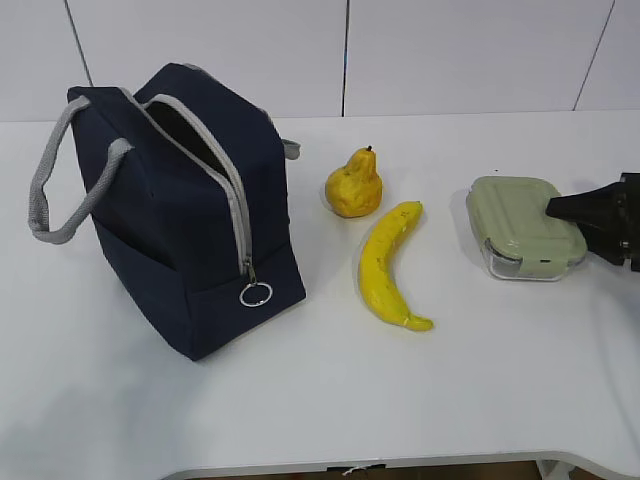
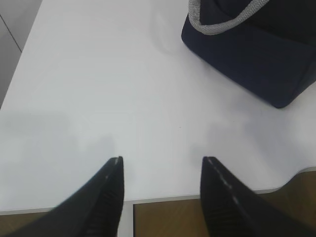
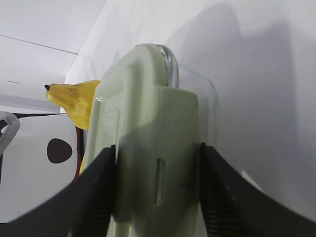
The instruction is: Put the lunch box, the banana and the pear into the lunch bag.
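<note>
The lunch box [image 1: 525,227], clear with a sage-green lid, sits at the right of the table. My right gripper [image 1: 590,228] is shut on its right end; in the right wrist view both fingers press its sides [image 3: 158,163]. The banana [image 1: 387,263] lies in the middle, with the pear [image 1: 354,185] just behind it. The pear's stem end shows in the right wrist view [image 3: 74,98]. The navy lunch bag [image 1: 190,210] stands at the left, its zipper open. My left gripper [image 2: 162,160] is open and empty over the table's front edge, the bag's corner [image 2: 256,54] ahead to the right.
The bag's grey handles [image 1: 60,180] hang off its left side, and its metal ring pull [image 1: 256,294] hangs at its front corner. The white table [image 1: 320,400] runs to a wall behind. The table's front edge [image 2: 197,195] lies under my left fingers.
</note>
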Controlling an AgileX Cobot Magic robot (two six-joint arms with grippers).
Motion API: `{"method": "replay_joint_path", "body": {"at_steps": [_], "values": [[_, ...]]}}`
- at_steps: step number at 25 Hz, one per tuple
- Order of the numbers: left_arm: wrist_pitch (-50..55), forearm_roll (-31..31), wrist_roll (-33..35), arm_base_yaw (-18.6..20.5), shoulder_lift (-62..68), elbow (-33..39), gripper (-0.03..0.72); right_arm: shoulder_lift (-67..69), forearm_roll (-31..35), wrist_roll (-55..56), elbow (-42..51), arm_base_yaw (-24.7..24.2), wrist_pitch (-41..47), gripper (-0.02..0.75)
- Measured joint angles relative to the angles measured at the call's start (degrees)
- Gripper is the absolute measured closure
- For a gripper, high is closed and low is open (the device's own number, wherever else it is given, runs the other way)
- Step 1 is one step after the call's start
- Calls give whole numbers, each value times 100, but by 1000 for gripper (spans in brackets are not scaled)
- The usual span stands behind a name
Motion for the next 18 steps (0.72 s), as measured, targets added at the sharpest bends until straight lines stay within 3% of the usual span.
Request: {"method": "replay_joint_path", "body": {"at_steps": [6,18], "values": [[0,0,0,0,127,-47,328,-35,-41,135,0,0,-76,348],[-58,21,0,0,1500,-1047,329,-498,-224,542,0,0,-196,348]]}}
